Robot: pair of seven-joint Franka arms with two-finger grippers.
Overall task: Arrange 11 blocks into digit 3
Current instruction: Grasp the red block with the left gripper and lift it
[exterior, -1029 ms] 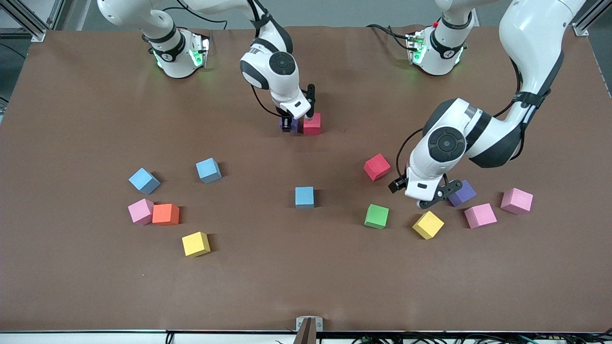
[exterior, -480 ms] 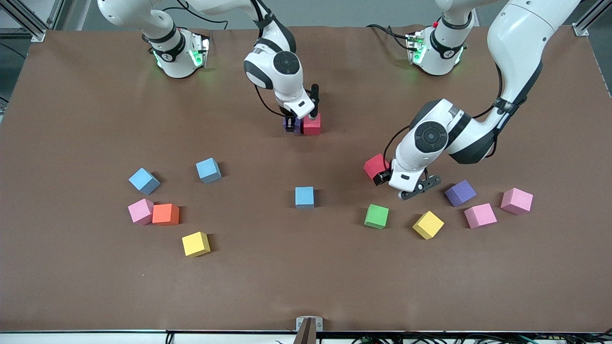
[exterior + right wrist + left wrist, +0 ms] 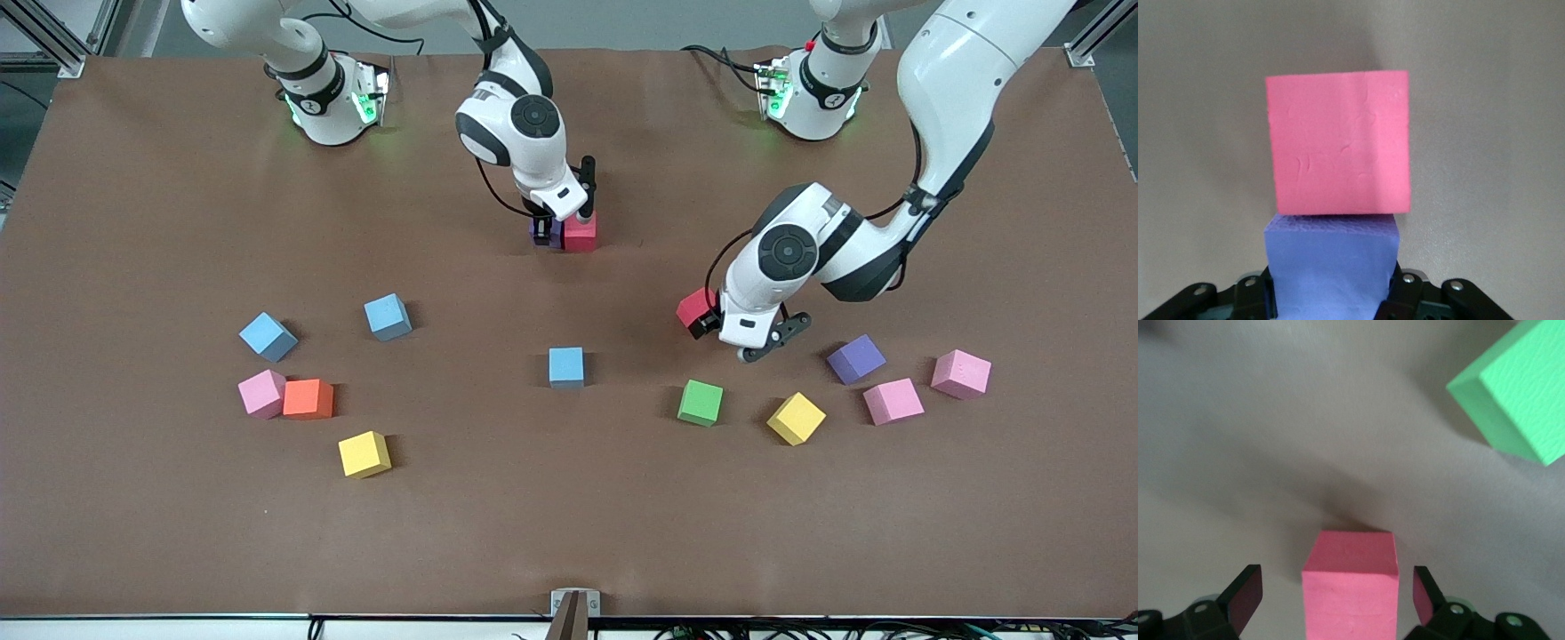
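**Blocks for digit 3: only two in place, both tools risking a nudge**

Digit 3 (image 3: 569, 233) is just starting at 12 o'clock of the bench (image 3: 569, 533): one red block (image 3: 581, 234) is lying there, with a purple block (image 3: 1331, 257) touching its 9 o'clock side. The right tool (image 3: 1330, 287) is clenching that purple block. The left tool (image 3: 1337, 590) is spread wide, straddling a second red block (image 3: 693, 308) without touching it, at 2 o'clock of the middle light blue block (image 3: 565, 366).

Risks, as judgement:
- The right tool is sitting tight against the pair, so letting go or lifting off-axis is likely dragging the purple block or shoving the red one out of line.
- The second red block is looking square to the left tool's fingers, so closing is unlikely to be twisting or squirting the soft foam out.
- The left arm is swinging low near the green block (image 3: 700, 402), risking a knock.

Counting blocks: red 2, purple 2, light blue 3, pink 3, yellow 2, green 1, orange 1, making 14, so three are spare.
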